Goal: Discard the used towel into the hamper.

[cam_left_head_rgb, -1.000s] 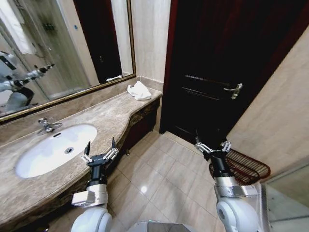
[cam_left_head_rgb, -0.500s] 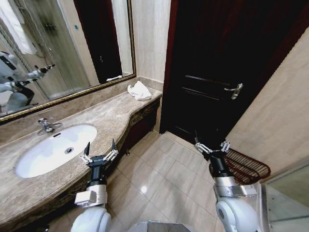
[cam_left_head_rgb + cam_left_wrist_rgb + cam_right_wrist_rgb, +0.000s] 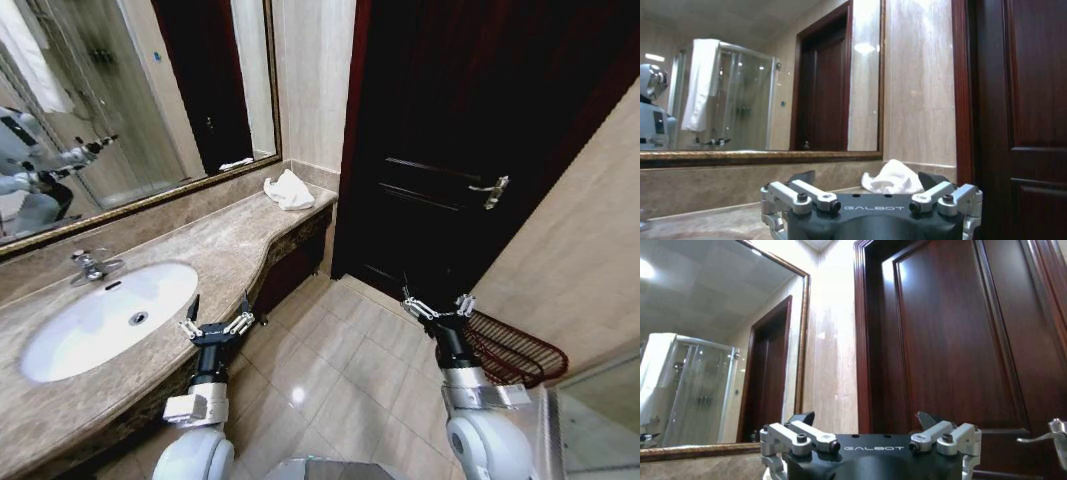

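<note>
A crumpled white towel [image 3: 289, 189] lies on the far end of the marble counter [image 3: 215, 245], near the wall corner; the left wrist view shows this towel [image 3: 892, 179] ahead. The red-brown wire hamper [image 3: 515, 349] stands on the floor by the right wall. My left gripper [image 3: 217, 314] is held up, open and empty, at the counter's front edge beside the sink. Over the floor, just left of the hamper, my right gripper [image 3: 438, 304] is also open and empty.
A white oval sink [image 3: 105, 318] with a chrome faucet [image 3: 88, 265] is set into the counter at left. A large mirror [image 3: 120, 100] runs above it. A dark wooden door [image 3: 470, 140] with a lever handle [image 3: 492, 190] faces me. Tiled floor [image 3: 340, 370] lies between the arms.
The whole view has shifted slightly, with the sink and faucet sliding left and down. Both grippers stay raised and open.
</note>
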